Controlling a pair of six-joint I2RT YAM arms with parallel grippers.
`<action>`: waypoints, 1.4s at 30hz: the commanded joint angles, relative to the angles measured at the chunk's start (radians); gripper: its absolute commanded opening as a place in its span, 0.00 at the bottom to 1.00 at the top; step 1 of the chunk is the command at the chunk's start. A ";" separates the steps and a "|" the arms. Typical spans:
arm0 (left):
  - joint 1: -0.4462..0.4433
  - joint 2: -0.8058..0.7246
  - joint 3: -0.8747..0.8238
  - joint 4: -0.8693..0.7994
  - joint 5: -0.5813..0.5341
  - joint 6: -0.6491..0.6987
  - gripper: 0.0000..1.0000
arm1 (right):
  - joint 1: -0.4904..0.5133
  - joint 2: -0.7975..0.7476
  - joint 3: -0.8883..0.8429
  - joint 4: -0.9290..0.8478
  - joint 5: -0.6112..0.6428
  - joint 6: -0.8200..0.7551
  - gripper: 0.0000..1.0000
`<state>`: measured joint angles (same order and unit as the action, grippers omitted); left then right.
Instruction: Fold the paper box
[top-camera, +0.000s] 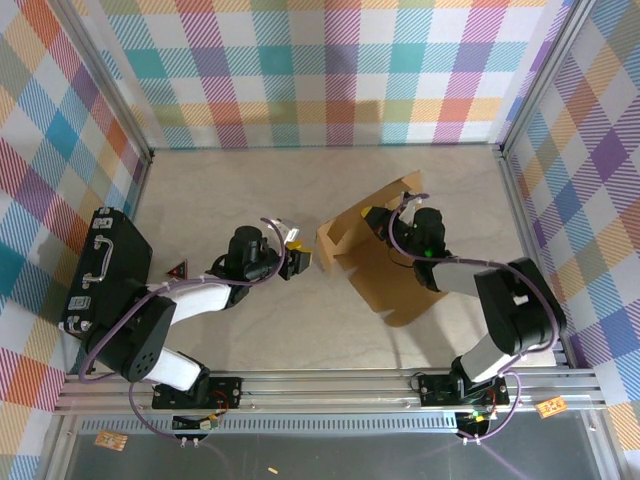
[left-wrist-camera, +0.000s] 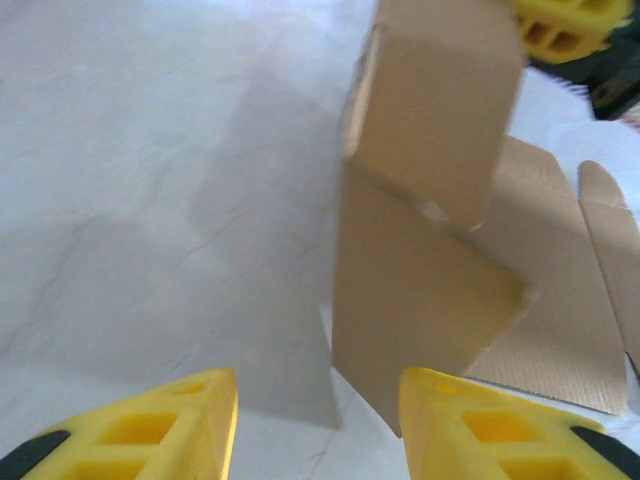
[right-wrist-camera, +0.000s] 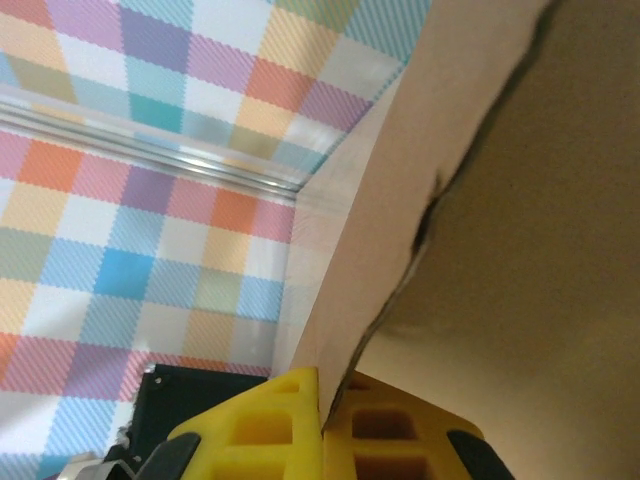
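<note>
Box (top-camera: 365, 275): we see it part-raised, right of centre.
Left pincer (left-wrist-camera: 318, 400): fingers apart, empty.
Right pincer (right-wrist-camera: 322, 395): clamps a box panel.

The yellow fingers of the left gripper (left-wrist-camera: 318, 405) are cut off by the bottom edge of the left wrist view. There the plain brown kraft cardboard paper box (left-wrist-camera: 420, 250) is blurred. Its upright panel runs out past the top edge and its flat part past the right edge. In the right wrist view the right gripper (right-wrist-camera: 320, 400) is cropped at the bottom edge, and the sheet it pinches leaves the frame at top and right. The black hard case with a handle (right-wrist-camera: 205, 395) is partly hidden behind a yellow finger. From above, the small dark triangular object (top-camera: 177, 268) just beside that case, near the left edge of the pale table (top-camera: 250, 190), is too small to identify.
</note>
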<state>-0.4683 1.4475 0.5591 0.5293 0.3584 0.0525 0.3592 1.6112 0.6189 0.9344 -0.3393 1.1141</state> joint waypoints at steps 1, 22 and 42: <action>0.050 -0.066 -0.027 -0.080 -0.061 0.015 0.45 | -0.003 0.061 0.001 0.220 -0.053 0.093 0.00; -0.104 0.309 0.327 -0.045 0.114 0.242 0.53 | -0.005 0.027 0.083 -0.037 -0.093 0.105 0.26; -0.286 0.521 0.370 0.336 -0.449 0.223 0.44 | -0.004 -0.022 0.073 -0.180 -0.056 0.098 0.09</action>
<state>-0.7444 1.9450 0.9119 0.7769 0.0212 0.2771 0.3527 1.6245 0.6975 0.8009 -0.4015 1.2160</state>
